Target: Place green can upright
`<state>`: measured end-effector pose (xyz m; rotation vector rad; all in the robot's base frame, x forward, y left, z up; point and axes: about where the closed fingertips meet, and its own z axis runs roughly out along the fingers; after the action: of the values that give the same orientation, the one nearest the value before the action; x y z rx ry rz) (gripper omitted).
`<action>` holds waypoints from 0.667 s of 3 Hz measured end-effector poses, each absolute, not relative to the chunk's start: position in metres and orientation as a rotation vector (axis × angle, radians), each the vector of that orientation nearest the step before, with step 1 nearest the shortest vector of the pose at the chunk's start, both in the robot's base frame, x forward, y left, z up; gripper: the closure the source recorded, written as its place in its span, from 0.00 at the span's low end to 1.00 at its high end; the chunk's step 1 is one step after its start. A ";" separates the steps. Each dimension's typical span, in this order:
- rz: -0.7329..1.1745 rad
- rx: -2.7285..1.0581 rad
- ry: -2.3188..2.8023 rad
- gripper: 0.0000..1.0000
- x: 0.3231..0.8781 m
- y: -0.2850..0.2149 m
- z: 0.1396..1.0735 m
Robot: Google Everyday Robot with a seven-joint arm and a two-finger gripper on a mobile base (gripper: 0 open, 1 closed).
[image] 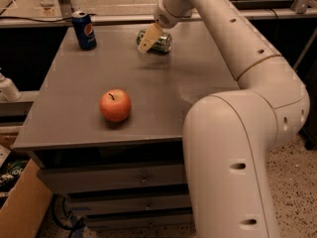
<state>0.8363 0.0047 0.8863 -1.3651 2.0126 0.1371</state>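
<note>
The green can point(163, 42) lies on its side near the back of the grey table point(163, 88), right of centre. My gripper point(147, 42) hangs from the white arm point(233, 38) that reaches in from the right. It is just above and in front of the can's left end and covers part of it. I cannot tell whether it touches the can.
A blue Pepsi can point(84, 30) stands upright at the table's back left. A red apple point(115, 105) sits near the front left. The arm's big white upper section is at the table's front right. A cardboard box point(20, 202) is on the floor at lower left.
</note>
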 end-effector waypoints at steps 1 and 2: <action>0.121 -1.361 2.039 0.00 0.844 0.014 0.872; 0.113 -1.363 2.074 0.17 0.848 0.021 0.860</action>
<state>0.8477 0.0212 0.8596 -1.3630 2.0739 0.1130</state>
